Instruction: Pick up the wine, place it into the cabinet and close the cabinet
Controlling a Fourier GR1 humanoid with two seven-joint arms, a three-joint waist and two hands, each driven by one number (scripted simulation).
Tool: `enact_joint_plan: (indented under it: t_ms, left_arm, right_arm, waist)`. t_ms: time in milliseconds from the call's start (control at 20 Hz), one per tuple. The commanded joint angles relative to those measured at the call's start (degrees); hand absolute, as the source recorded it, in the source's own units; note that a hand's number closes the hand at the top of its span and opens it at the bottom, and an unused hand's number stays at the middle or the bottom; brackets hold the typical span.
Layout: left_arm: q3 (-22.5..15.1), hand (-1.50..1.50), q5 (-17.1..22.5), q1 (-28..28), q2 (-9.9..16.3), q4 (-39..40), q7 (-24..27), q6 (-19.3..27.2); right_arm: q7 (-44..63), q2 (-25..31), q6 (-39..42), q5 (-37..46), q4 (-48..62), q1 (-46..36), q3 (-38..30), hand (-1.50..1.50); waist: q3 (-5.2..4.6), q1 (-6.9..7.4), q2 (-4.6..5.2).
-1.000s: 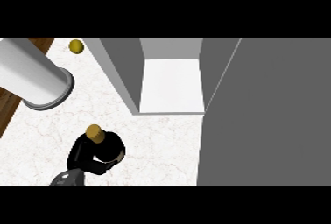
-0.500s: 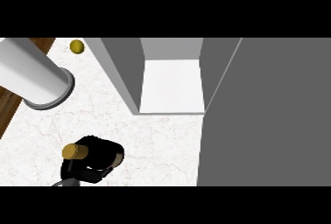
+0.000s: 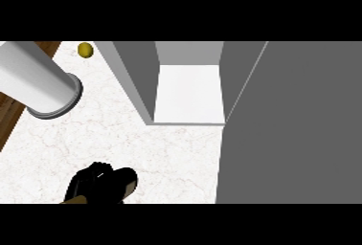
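My left hand (image 3: 99,184) shows black at the lower left of the head view, low over the white marble counter (image 3: 141,139). Its fingers are curled round the dark wine bottle, whose body shows to the right of them; only a bit of its gold cap peeks out at the picture's lower edge. The open cabinet (image 3: 189,93) stands up and to the right of the hand, with a white floor and grey walls. Its grey door (image 3: 290,124) stands swung open and fills the right side. My right hand is nowhere in view.
A large white cylinder (image 3: 39,81) leans in at the upper left over the counter. A small yellow object (image 3: 84,49) lies at the far edge. A brown wooden strip (image 3: 13,122) runs along the counter's left side.
The hand with the bottle has drawn back toward the lower edge of the view. The bottle's gold cap, plain before, is now almost out of sight.
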State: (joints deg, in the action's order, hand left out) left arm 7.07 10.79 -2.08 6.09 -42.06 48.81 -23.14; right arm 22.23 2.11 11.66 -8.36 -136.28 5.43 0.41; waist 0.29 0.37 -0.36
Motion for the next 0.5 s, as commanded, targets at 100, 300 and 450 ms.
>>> enact_joint_plan:
  t_ms: [100,300,450]
  left_arm:
    - [-4.28,1.50,1.56,6.97,-4.00,-13.24,-1.73,-2.31]
    - [-6.41,1.50,7.34,12.93,-3.81,-33.41,-17.86,-0.49]
    - [-8.54,1.50,8.69,16.64,-4.69,-42.81,-23.38,1.66]
  right_arm:
    - [-3.81,-0.58,1.51,-0.67,3.19,0.46,-0.13,-1.50]
    - [-5.23,0.36,2.27,-0.90,4.54,1.22,-2.25,-1.50]
    - [-4.92,-0.64,1.40,-0.98,4.81,0.65,-1.57,-1.50]
  waist:
    - [-0.24,-0.05,0.24]
    - [-0.16,0.23,0.16]
    - [-0.21,0.04,0.23]
